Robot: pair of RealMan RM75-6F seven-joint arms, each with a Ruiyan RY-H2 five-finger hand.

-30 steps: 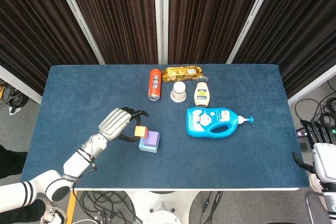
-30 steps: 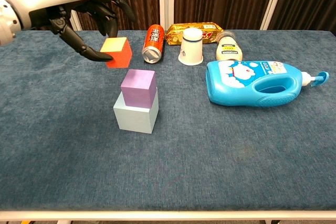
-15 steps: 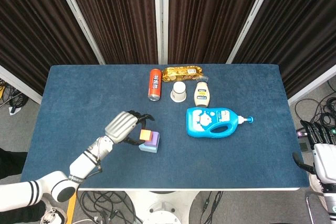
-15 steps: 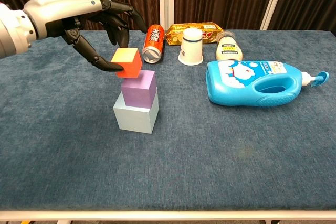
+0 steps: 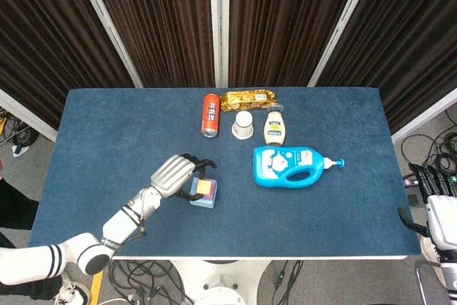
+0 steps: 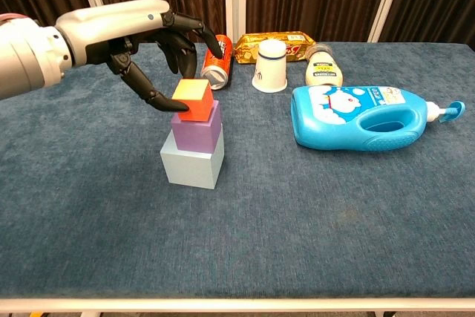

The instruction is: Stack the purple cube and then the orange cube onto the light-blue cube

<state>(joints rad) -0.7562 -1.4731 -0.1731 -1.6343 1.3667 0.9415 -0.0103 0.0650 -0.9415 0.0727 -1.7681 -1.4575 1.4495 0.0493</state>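
The left hand (image 6: pixel 141 38) pinches the orange cube (image 6: pixel 192 99) just over the purple cube (image 6: pixel 195 128) on the light-blue cube (image 6: pixel 192 162); an off-centre release could topple the stack

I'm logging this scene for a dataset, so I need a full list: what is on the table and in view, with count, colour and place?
light-blue cube: 1, light blue, on the table, bottom of the stack
purple cube: 1, purple, on the light-blue cube
orange cube: 1, orange with a yellow top, at the top of the stack, held by the left hand
can: 1, red, lying at the back
snack packet: 1, gold, back edge
paper cup: 1, white, upside down beside the can
squeeze bottle: 1, cream, lying right of the cup
detergent bottle: 1, blue, on its side, right of the stack
table: 1, dark blue cloth
left hand: 1, grey and black, holding the orange cube
right hand: 1, off the table's right edge
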